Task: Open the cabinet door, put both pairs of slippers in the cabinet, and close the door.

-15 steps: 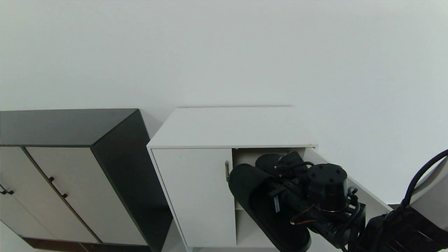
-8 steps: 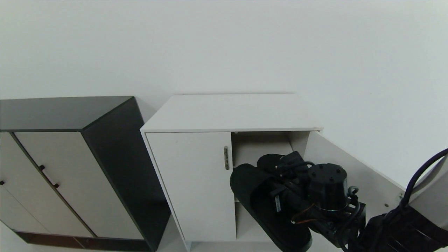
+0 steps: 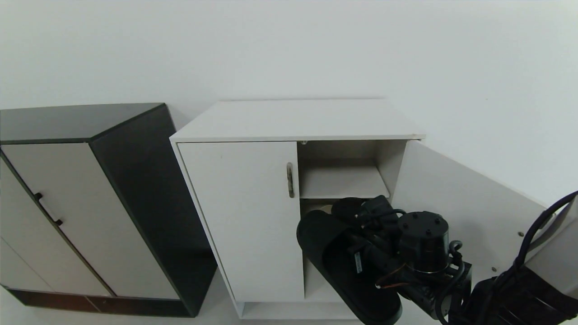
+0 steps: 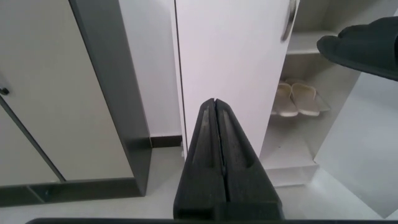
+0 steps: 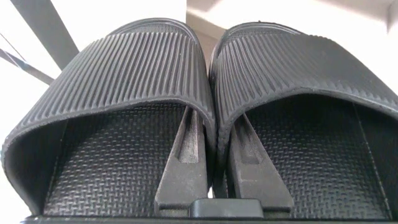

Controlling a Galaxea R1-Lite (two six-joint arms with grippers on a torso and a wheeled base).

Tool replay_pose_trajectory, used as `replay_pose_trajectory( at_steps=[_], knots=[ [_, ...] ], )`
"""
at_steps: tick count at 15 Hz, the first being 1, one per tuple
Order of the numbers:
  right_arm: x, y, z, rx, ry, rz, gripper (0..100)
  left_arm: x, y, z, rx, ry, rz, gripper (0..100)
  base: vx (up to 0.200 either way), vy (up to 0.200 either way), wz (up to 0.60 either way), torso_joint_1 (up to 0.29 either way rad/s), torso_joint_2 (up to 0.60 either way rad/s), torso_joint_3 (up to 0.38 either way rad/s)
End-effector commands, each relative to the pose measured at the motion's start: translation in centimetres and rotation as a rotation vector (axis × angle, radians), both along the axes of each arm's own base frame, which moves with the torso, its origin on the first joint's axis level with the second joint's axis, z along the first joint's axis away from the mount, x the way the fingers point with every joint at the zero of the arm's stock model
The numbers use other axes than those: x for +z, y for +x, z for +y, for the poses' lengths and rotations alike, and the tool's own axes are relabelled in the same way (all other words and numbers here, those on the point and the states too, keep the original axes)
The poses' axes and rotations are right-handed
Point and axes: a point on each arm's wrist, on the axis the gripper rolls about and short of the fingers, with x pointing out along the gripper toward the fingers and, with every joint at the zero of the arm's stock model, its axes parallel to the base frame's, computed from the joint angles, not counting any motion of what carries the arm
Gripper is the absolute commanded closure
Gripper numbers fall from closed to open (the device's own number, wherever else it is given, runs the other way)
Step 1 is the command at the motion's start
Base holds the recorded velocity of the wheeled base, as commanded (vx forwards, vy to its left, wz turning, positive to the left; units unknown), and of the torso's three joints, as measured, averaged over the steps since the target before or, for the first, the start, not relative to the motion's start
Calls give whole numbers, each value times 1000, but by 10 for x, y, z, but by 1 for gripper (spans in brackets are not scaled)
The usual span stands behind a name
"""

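Observation:
A white cabinet (image 3: 298, 119) stands against the wall, its left door (image 3: 239, 216) shut and its right door (image 3: 456, 194) swung wide open. In front of the open half, my right gripper (image 5: 214, 158) is shut on a pair of black slippers (image 3: 334, 257), pinching their touching inner sides (image 5: 205, 93). A pair of white slippers (image 4: 295, 99) lies on a lower shelf inside the cabinet. My left gripper (image 4: 215, 109) is shut and holds nothing, low in front of the shut door.
A black cabinet with pale doors (image 3: 135, 189) stands close on the white cabinet's left, with a narrow gap between them. An upper shelf (image 3: 343, 183) inside the open half is bare. The shut door carries a metal handle (image 3: 290, 179).
The head camera has shifted, so the cabinet sits higher in the picture and more of its inside shows. The right gripper still holds the black slippers in the same spot.

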Motion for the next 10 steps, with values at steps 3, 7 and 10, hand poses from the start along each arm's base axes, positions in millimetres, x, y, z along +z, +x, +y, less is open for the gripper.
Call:
replay_pose_trajectory(
  at_steps=[3, 7, 10],
  knots=[
    [-1, 1, -1, -3, -1, 3, 100, 0, 0, 0, 0, 0, 3, 100, 0, 0, 0, -152, 481, 326],
    [-1, 2, -2, -10, 1, 3, 100, 0, 0, 0, 0, 0, 1, 100, 0, 0, 0, -124, 466, 336],
    [-1, 2, -3, -11, 3, 5, 100, 0, 0, 0, 0, 0, 1, 100, 0, 0, 0, -87, 461, 362]
  ],
)
